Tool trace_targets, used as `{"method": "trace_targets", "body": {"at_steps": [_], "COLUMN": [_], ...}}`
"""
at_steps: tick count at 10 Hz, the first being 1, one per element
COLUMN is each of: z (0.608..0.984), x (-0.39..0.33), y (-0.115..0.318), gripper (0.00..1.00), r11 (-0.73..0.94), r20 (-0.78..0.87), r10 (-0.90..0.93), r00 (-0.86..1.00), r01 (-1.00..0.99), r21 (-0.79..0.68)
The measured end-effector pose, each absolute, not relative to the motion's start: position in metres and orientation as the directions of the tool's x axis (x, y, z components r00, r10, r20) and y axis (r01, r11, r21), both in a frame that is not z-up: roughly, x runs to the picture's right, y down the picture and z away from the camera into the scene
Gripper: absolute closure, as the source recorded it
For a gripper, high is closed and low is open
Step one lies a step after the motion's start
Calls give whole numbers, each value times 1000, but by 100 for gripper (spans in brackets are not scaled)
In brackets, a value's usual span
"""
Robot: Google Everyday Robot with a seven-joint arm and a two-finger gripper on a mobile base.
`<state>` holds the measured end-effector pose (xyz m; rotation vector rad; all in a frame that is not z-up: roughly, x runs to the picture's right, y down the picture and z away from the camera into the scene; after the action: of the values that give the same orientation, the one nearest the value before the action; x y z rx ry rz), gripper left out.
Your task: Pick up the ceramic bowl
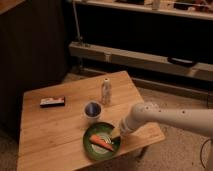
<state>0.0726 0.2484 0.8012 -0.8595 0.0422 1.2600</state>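
The ceramic bowl (98, 148) is wide, shallow and glossy green, near the front edge of the wooden table (50, 130). An orange carrot-like piece (102, 143) lies inside it. My gripper (115, 135) comes in from the right on a white arm (165, 116) and sits at the bowl's right rim, just above it.
A small white cup with blue inside (92, 110) stands just behind the bowl. A pale bottle (106, 91) stands behind the cup. A dark flat packet (52, 102) lies at the table's left. A dark shelf unit (145, 55) runs along the back.
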Motion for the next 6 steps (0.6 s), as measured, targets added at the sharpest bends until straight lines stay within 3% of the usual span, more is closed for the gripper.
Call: {"method": "trace_targets", "body": {"at_steps": [4,6], "z": [801,801], "x": [71,51], "y": [249,256], "gripper": [91,100], "r11": [46,28], "r20": [-473,-473], "r10": [807,799], "r00": [353,371], "r01": [-837,-809], "r21": [-546,-588]}}
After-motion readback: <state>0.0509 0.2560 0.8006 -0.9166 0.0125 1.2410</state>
